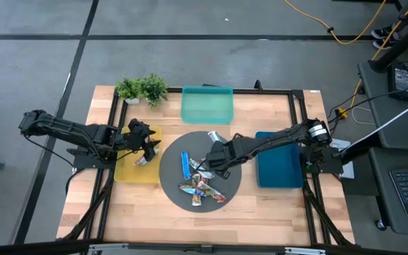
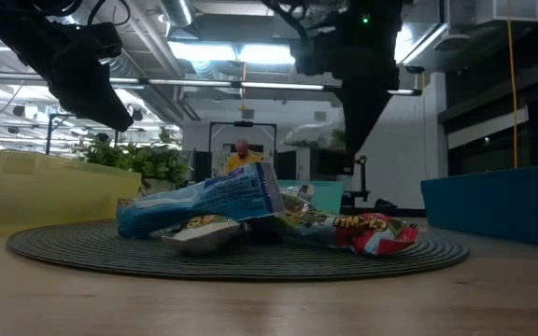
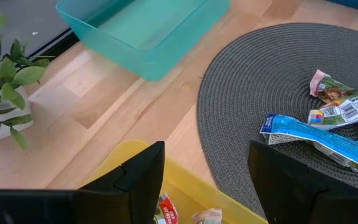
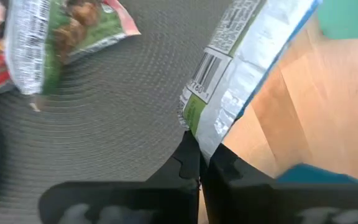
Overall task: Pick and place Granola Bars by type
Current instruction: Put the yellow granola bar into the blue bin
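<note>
While both arms hang over the surface (image 1: 261,205):
Right tool (image 4: 199,163): pinching a blue-edged bar (image 4: 244,62) above the round mat (image 1: 229,185).
Left tool (image 3: 207,180): spread over the yellow tray (image 1: 126,172).
Other bars (image 1: 202,190): most on the mat, some in the yellow tray.

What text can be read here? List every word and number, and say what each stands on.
"760": digits beside the barcode on the held bar, pinched in the right gripper; the rest is unreadable.
Blue bar: print too blurred to read.
Red bar: yellow lettering, too blurred to read.
</note>
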Available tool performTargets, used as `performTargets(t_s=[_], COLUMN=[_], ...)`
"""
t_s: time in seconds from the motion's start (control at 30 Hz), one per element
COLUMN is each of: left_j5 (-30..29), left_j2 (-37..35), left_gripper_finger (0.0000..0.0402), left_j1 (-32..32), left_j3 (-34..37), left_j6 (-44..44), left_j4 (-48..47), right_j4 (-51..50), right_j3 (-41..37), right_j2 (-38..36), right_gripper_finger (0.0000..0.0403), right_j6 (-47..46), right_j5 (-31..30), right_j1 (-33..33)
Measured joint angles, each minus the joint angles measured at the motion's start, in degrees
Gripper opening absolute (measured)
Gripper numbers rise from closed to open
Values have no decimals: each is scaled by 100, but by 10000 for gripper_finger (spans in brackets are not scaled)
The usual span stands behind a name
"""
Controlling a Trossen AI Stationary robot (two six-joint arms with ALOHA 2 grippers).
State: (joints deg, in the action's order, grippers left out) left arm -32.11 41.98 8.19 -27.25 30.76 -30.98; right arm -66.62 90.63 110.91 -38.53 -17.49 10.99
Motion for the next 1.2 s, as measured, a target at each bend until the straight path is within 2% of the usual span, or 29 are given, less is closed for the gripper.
performTargets(t_s=[0.3, 0.47, 0.67, 0.9, 1.2], left_j5=[-136, -137, -249, -476, -732], left_j2=[0, 0, 0, 2, 2], left_gripper_finger=[218, 218, 218, 218, 218], left_j1=[0, 1, 2, 0, 0], left_j3=[1, 1, 1, 1, 1], left_j6=[0, 0, 0, 96, 359], left_j4=[0, -2, 0, 39, 39], right_j4=[11, 190, 759, 1429, 1944], right_j3=[995, 1328, 1321, 1314, 1314], right_j2=[-120, -696, -1646, -2536, -3199], right_gripper_finger=[3, 3, 3, 2, 2], right_j6=[1197, 1607, 2356, 3330, 4060], right_j5=[394, 674, 1086, 2073, 3615], right_j1=[-200, -462, -795, -1164, -1772])
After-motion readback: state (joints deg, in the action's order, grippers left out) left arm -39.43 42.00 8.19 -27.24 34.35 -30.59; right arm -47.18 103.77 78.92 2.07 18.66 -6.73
